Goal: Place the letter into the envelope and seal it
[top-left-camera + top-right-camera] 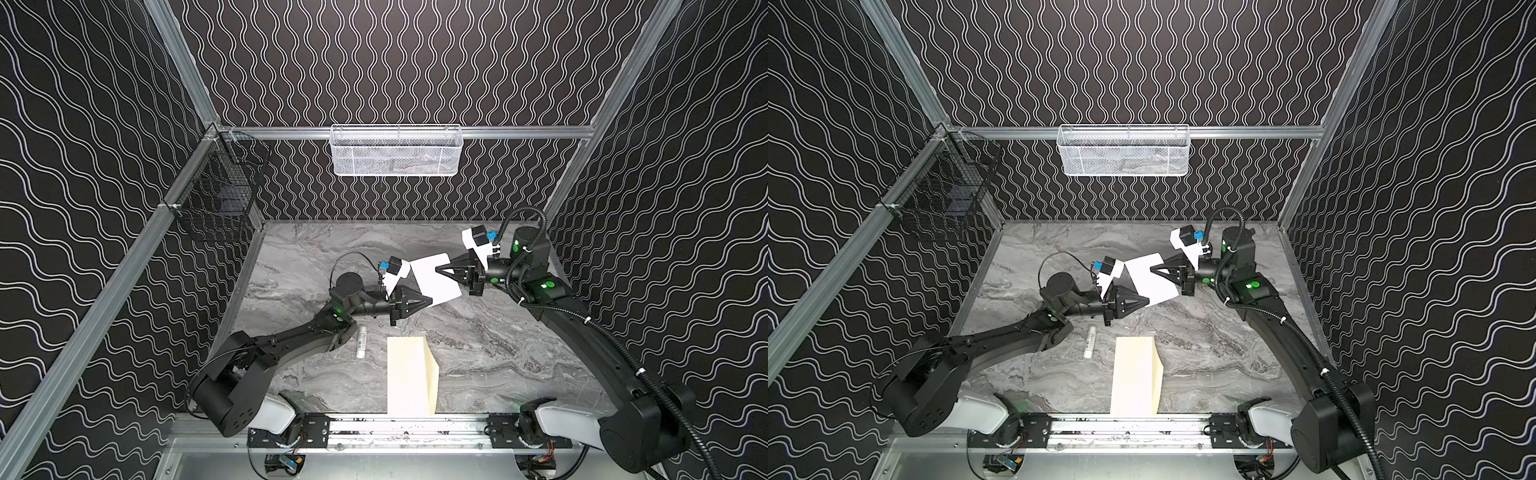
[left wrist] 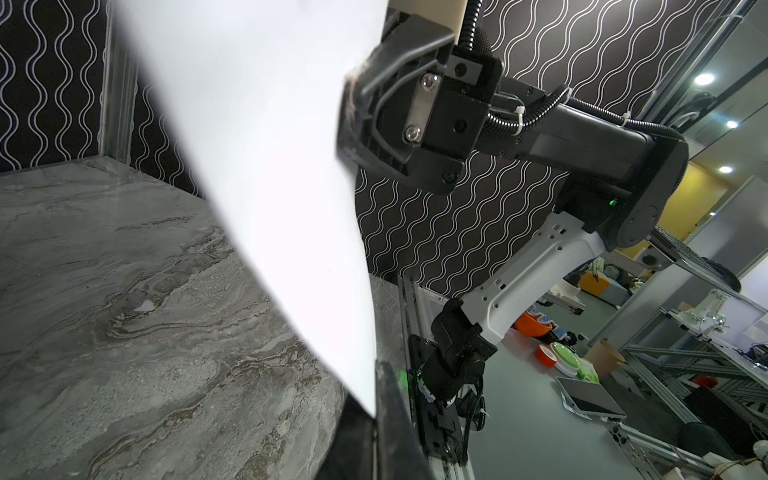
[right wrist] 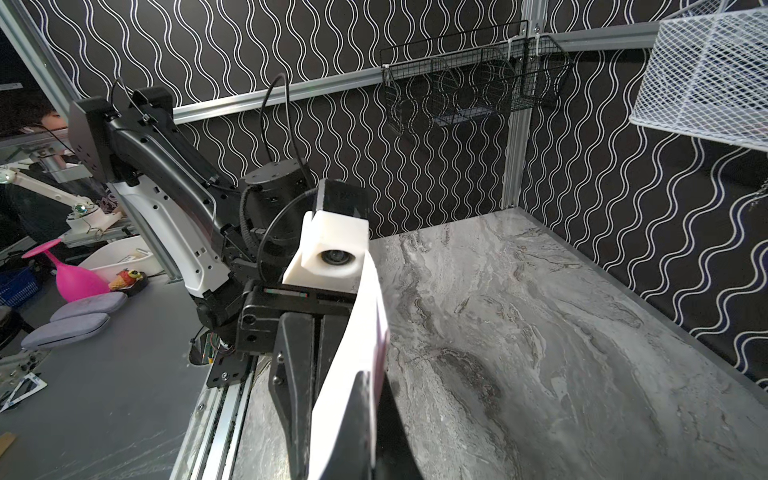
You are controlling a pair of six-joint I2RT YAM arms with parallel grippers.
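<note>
The letter, a plain white sheet, hangs in the air above the middle of the marble table, held from two sides. My left gripper is shut on its near corner; in the left wrist view the letter runs down into the closed jaws. My right gripper is shut on the right edge, and the letter shows edge-on in its jaws. The cream envelope lies flat near the front rail, with its flap pointing right.
A small white cylindrical stick lies left of the envelope, beside the left forearm. A white mesh basket hangs on the back wall and a black wire basket on the left wall. The arms' base rail runs along the front.
</note>
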